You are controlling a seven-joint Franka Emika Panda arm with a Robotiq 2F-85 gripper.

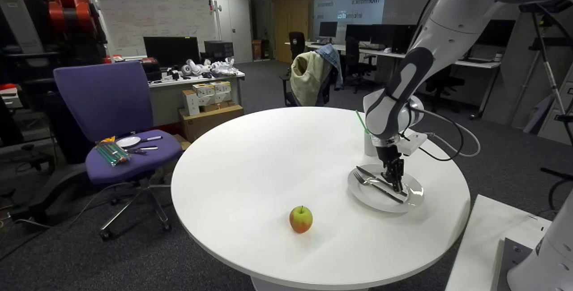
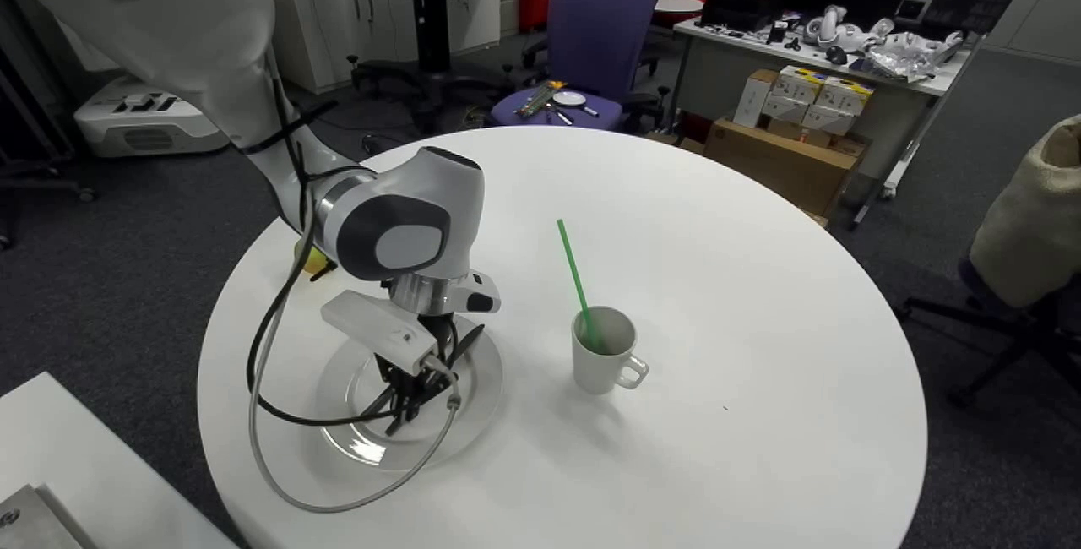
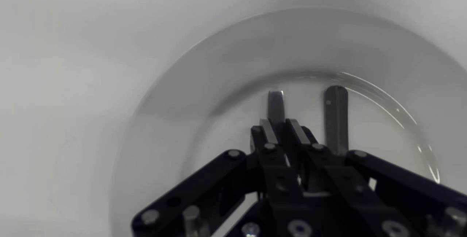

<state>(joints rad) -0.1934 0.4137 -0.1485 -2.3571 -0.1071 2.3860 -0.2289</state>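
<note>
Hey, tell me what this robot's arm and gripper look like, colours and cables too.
The arm is white and rounded, with dark panels near its joints. A black cable and a pale grey cable loop out beside a pale box. The gripper is black, with jointed linkages, metal bolt heads and slim fingers edged in grey.

Dark-handled knife (image 1: 370,175), handle clamped in gripper (image 3: 279,122); lies across white plate (image 1: 416,190), blade tip at rim; runs roughly parallel to fork (image 1: 379,189), just beside it.
</note>
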